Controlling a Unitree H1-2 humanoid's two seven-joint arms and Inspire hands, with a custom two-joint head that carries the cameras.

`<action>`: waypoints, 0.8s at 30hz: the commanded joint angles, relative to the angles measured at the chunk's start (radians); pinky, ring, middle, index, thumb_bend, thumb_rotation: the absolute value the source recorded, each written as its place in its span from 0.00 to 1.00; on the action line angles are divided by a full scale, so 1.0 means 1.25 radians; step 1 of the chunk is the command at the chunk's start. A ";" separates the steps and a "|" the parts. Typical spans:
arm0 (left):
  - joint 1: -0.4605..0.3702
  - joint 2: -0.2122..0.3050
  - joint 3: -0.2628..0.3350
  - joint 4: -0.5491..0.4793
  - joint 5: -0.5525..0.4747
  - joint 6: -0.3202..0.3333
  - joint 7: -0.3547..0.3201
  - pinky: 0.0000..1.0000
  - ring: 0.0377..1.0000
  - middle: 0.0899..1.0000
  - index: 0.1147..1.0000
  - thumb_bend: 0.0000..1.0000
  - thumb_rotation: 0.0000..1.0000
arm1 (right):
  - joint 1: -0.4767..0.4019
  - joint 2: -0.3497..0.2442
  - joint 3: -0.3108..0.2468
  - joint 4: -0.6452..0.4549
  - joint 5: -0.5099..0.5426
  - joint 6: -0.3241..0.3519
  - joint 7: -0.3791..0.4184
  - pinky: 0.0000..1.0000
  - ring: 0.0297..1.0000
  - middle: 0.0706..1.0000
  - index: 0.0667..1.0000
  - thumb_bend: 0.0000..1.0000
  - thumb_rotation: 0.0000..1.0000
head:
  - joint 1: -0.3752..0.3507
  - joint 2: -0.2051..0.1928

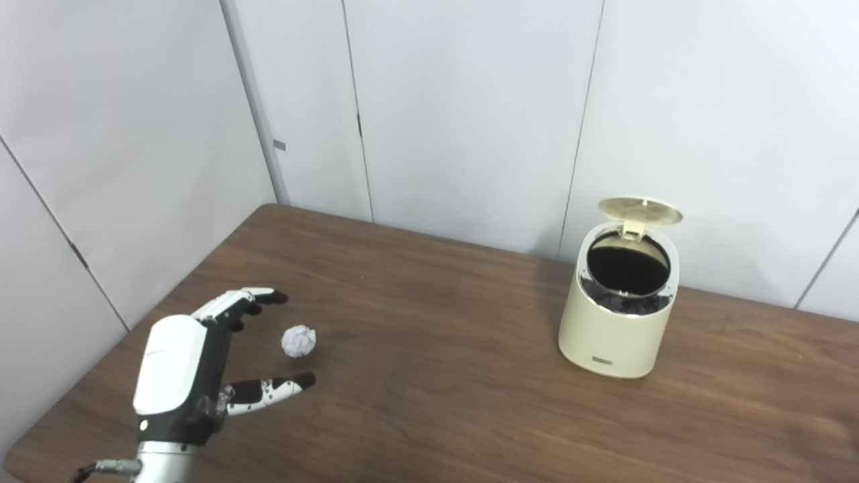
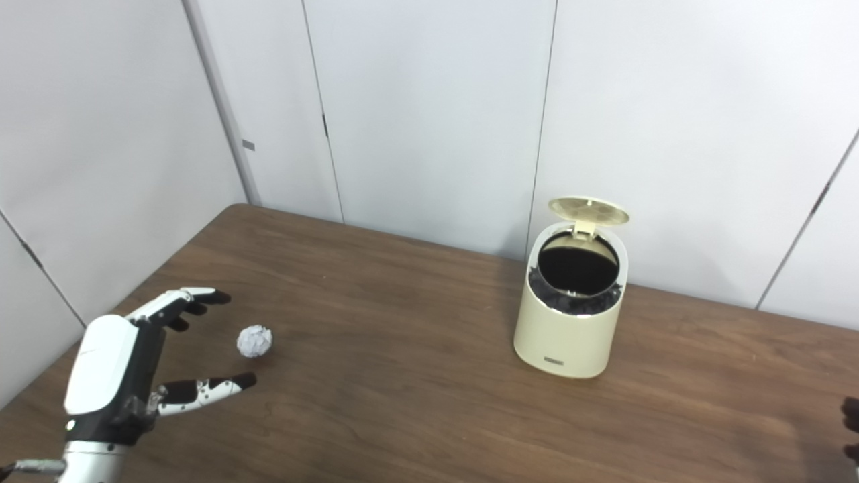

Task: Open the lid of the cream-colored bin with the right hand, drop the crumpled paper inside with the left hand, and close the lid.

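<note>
The crumpled white paper ball (image 1: 298, 341) lies on the brown table (image 1: 436, 315) at the left. My left hand (image 1: 201, 362) is open just left of it, with fingers (image 1: 258, 295) above the ball and thumb (image 1: 275, 388) below, not touching it. The cream-colored bin (image 1: 614, 322) stands upright at the right. Its round lid (image 1: 639, 210) is tipped up at the back, and a dark liner shows inside the mouth. Only dark fingertips of my right hand (image 2: 851, 429) show at the right edge of the right eye view, well away from the bin.
Grey wall panels (image 1: 470, 100) close off the table's far and left sides. The table's left edge (image 1: 87, 376) runs close to my left forearm. Bare wood lies between the ball and the bin.
</note>
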 commanded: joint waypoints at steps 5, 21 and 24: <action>-0.046 0.011 -0.062 0.044 0.146 0.009 0.022 0.53 0.64 0.68 0.65 0.99 0.22 | -0.025 -0.029 -0.008 0.043 -0.004 -0.057 -0.003 0.54 0.67 0.69 0.66 0.52 0.90 | 0.046 -0.006; -0.105 0.027 -0.102 0.137 0.175 0.082 0.039 0.57 0.69 0.76 0.75 1.00 0.30 | -0.057 -0.049 0.001 0.111 0.024 -0.061 0.001 0.54 0.68 0.69 0.66 0.49 0.88 | 0.109 -0.028; -0.109 0.032 -0.100 0.141 0.178 0.097 0.036 0.57 0.71 0.77 0.76 1.00 0.31 | -0.057 -0.047 0.002 0.115 0.028 -0.061 0.001 0.54 0.68 0.69 0.66 0.49 0.87 | 0.110 -0.033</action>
